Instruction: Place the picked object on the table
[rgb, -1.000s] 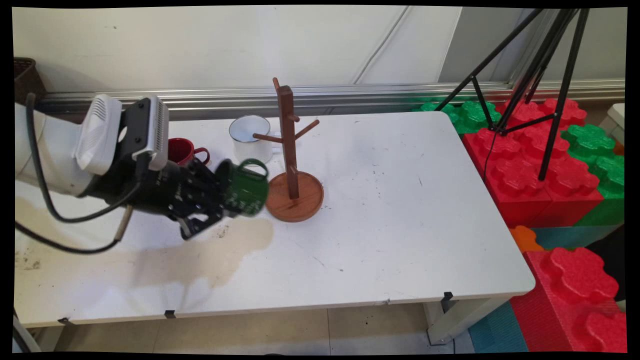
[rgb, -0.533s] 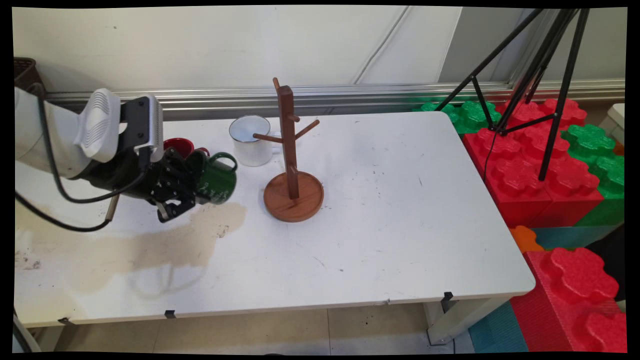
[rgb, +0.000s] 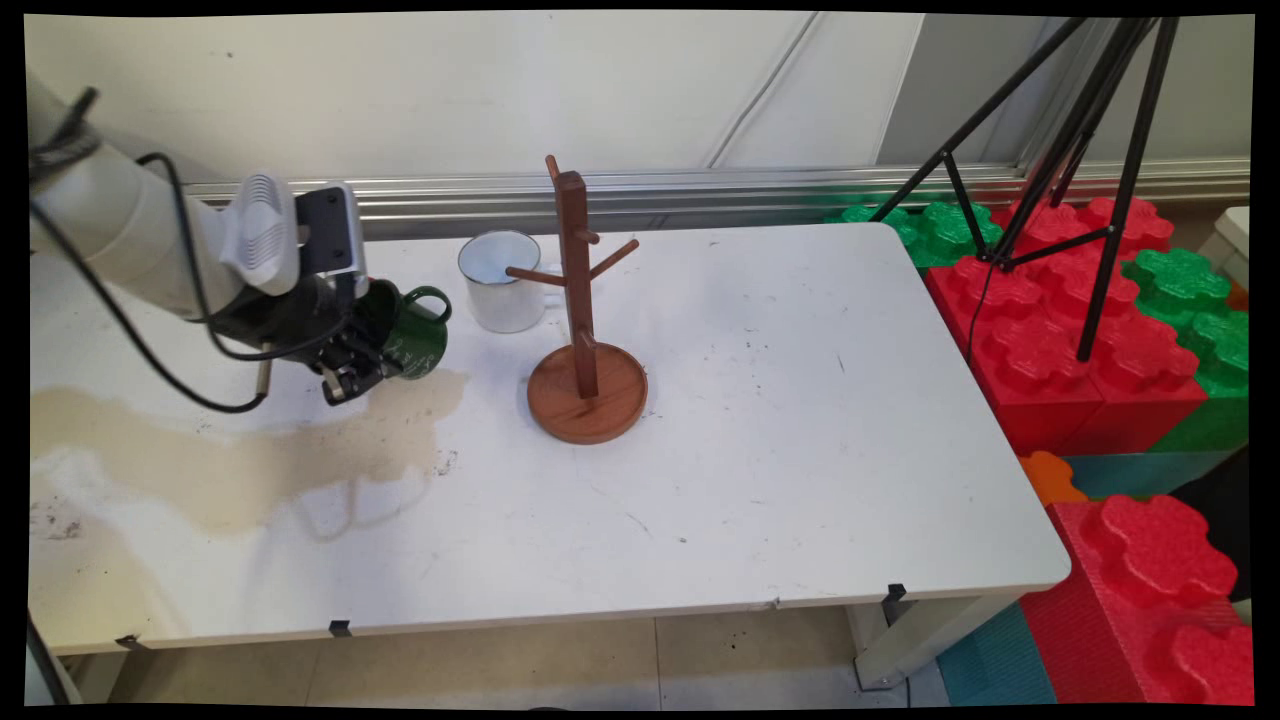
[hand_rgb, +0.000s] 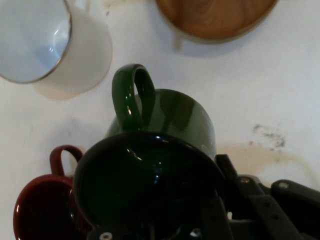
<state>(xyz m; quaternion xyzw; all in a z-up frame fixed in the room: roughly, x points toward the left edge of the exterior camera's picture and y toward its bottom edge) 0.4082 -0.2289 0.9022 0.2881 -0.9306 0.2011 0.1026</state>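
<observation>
My gripper (rgb: 370, 350) is shut on the rim of a green mug (rgb: 413, 334), held tilted on its side just above the table's left rear. In the hand view the green mug (hand_rgb: 165, 145) fills the middle, its handle (hand_rgb: 134, 95) pointing away from me. A red mug (hand_rgb: 42, 205) sits close beside it at lower left; in the main view my hand hides it. A white enamel mug (rgb: 500, 280) stands to the right, also in the hand view as the white mug (hand_rgb: 55, 45). The wooden mug tree (rgb: 583, 330) stands farther right, pegs bare.
The mug tree's round base (hand_rgb: 215, 17) shows at the hand view's top edge. My arm's brownish shadow (rgb: 250, 460) spreads over the table's left part. Red and green giant blocks (rgb: 1090, 330) and a black tripod (rgb: 1080, 170) stand off the table's right end.
My gripper has carried the green mug left and toward the back, away from the mug tree's base to a spot beside the red mug, which my hand now covers in the main view.
</observation>
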